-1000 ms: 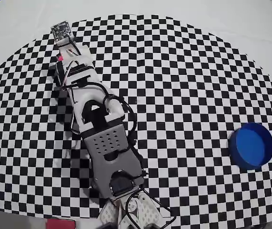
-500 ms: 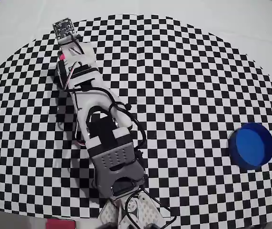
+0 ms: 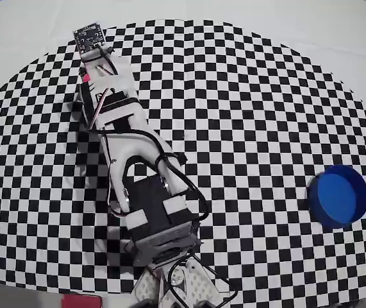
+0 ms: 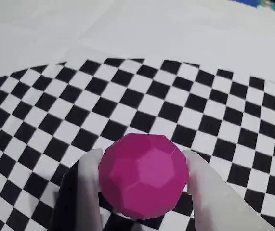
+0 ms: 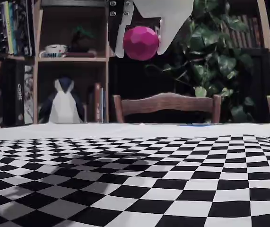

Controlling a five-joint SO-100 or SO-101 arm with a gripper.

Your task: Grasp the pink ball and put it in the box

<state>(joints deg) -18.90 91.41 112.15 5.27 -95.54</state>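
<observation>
My fingers [image 4: 86, 187] are clamped on the pink ball [image 4: 143, 175], one on either side of it, and in the fixed view the ball [image 5: 141, 43] hangs high off the checkered cloth [image 5: 172, 189]. From overhead the gripper [image 3: 88, 76] sits at the cloth's top left; the box [image 3: 338, 196] lies well apart at the right edge, lower down, so I judge the carry runs rightward and down

The faceted pink ball [image 4: 143, 175] is held up in the air, well apart from the round blue box [image 3: 338, 196], which stands open on the checkered table [image 3: 253, 115].
</observation>
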